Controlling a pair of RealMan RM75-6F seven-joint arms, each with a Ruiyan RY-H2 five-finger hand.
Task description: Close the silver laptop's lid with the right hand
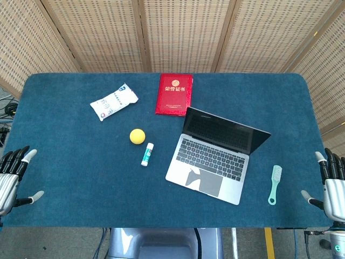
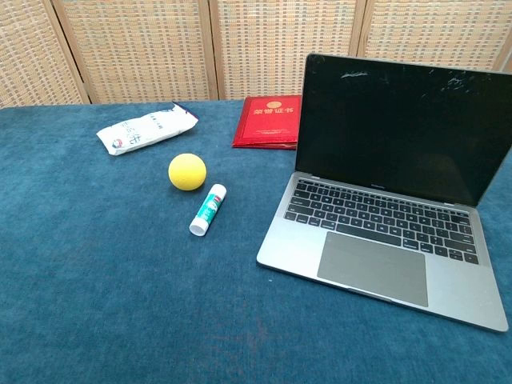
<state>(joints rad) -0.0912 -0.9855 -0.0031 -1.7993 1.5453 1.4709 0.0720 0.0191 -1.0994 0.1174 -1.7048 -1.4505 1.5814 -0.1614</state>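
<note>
The silver laptop (image 1: 213, 162) (image 2: 384, 232) sits open right of the table's centre, its dark screen upright and angled toward the far right. My right hand (image 1: 331, 181) is held above the table's right edge, fingers spread, holding nothing, well clear of the laptop. At the left edge my left hand (image 1: 13, 175) is likewise spread and empty. Neither hand shows in the chest view.
A mint green brush (image 1: 275, 184) lies between the laptop and my right hand. A red certificate booklet (image 1: 174, 94) (image 2: 268, 122) lies behind the laptop. Left of it are a yellow ball (image 1: 138, 136) (image 2: 187, 171), a glue stick (image 1: 147, 154) (image 2: 208, 210) and a white packet (image 1: 114, 101) (image 2: 146, 129).
</note>
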